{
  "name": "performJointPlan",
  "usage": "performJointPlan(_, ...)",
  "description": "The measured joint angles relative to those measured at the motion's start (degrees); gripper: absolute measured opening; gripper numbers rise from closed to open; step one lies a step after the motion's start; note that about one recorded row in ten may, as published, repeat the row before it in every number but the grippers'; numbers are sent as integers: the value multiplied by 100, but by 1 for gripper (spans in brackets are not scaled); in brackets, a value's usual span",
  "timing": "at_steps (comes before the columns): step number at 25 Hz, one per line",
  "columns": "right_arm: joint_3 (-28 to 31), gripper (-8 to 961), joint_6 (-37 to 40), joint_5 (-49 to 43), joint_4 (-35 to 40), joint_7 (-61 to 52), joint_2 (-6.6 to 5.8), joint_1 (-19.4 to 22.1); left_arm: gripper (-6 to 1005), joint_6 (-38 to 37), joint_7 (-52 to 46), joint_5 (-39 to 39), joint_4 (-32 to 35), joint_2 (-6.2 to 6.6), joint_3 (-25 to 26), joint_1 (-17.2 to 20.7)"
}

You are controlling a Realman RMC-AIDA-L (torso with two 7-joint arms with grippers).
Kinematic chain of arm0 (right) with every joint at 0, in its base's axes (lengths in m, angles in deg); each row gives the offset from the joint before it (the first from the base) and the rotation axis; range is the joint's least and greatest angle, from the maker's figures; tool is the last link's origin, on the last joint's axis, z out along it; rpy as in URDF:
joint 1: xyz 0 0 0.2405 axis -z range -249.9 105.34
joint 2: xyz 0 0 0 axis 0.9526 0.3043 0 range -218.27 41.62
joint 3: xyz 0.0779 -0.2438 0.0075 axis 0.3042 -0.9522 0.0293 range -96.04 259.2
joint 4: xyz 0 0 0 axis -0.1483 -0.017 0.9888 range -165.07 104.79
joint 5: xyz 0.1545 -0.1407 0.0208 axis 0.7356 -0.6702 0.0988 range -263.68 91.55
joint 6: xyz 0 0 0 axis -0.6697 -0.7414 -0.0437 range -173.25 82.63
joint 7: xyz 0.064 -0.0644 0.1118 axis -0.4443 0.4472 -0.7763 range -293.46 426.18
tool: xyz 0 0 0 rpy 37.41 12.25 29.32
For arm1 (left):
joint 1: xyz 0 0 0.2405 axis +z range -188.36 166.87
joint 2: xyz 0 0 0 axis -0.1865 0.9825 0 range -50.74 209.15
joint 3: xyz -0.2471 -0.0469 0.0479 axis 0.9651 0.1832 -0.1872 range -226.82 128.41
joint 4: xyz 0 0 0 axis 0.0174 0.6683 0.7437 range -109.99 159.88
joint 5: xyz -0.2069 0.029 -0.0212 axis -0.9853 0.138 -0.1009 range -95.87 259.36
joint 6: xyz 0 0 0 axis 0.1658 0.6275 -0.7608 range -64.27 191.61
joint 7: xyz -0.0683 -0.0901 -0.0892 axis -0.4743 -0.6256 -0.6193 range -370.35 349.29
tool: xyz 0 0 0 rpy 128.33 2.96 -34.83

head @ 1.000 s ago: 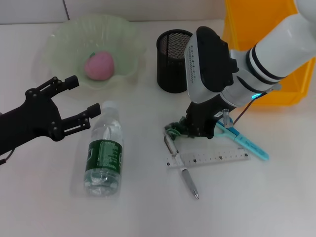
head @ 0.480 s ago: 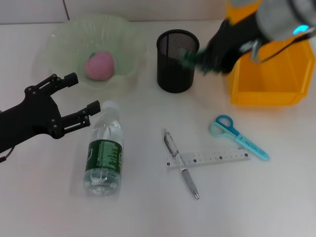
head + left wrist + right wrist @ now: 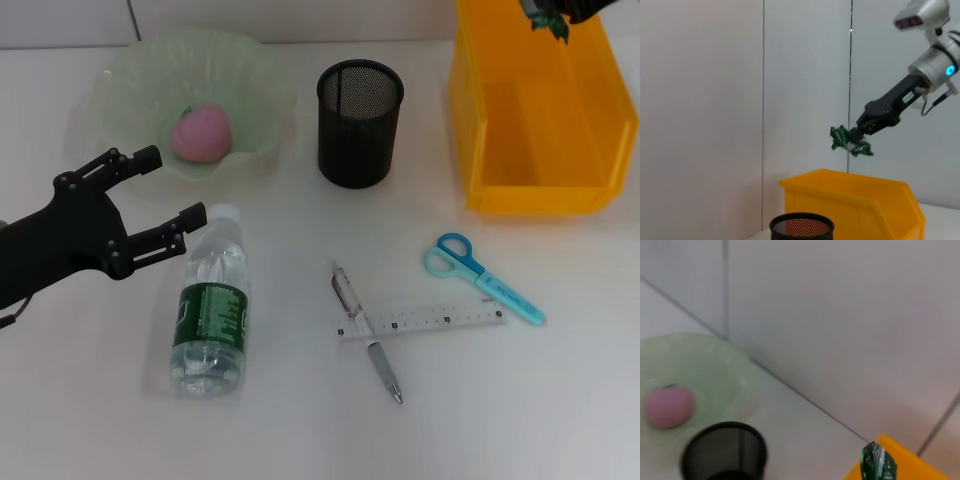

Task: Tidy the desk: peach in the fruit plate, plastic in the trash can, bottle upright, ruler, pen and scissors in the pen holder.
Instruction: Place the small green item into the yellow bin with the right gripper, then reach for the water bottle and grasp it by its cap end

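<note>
White desk (image 3: 560, 400) fills my head view, and the biggest thing on it is the yellow trash can (image 3: 540, 130) at the far right. High over it I hold the right gripper (image 3: 856, 140), clamped on the crumpled green plastic (image 3: 847, 141); from the head camera only a dark scrap of it shows at the top edge, so I judge the grip from the left wrist view. The green fruit plate (image 3: 130, 80) sits far left with the pink peach (image 3: 201, 134) in it. My left gripper (image 3: 150, 195) hovers just beside the cap end of the bottle (image 3: 211, 305), fingers spread and holding nothing. That bottle lies on its side, cap pointing toward the plate. The black mesh pen holder (image 3: 360, 123) stands between plate and trash can, and looks empty as far as I can see into it. Nearer me, the clear ruler (image 3: 425, 321) lies flat with the pen (image 3: 368, 332) crossing its left end; which lies on top I cannot tell. The blue scissors (image 3: 483, 277) lie just beside the ruler's right end, apart from it.
</note>
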Motion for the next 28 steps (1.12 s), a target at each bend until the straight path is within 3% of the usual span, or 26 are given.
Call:
performJointPlan(7,123,55,-1420,33,-1299,-430,-1,235,850,-13,25,-2,-3,-8,0,-25)
performJointPlan(10,127,63,-1532,42,-1412,-462,-1,269,847,-13,25,-2,-3,-8,0,-25)
performJointPlan(15,128,238,-1568,109,-1492,-480,3,321,843,-82,-41,-28,45,-4,0,-34)
performJointPlan(18,110,367,-1472,790,-1187,-410,4,613,840,-167,-194,-29,117,-4,0,-28)
performJointPlan(21,77,507,-1110,2161,-668,140,0,1170,837,-245,-1133,-8,641,-23,-14,58)
performJointPlan(22,32,525,-757,3193,-443,808,10,1616,836,-204,-1784,58,1086,-43,-103,150)
performJointPlan(24,-23,562,-537,3743,-411,1198,17,1851,835,-34,-2600,146,1837,-71,-330,339)
performJointPlan(26,-190,599,-98,4561,-482,2009,19,2257,833,381,-3450,250,2806,-78,-782,662)
performJointPlan(27,-353,618,229,4953,-611,2696,31,2575,832,996,-4354,493,3815,-53,-1334,1028)
performJointPlan(28,-353,636,229,4953,-611,2696,31,2575,831,996,-4354,493,3815,-53,-1334,1028)
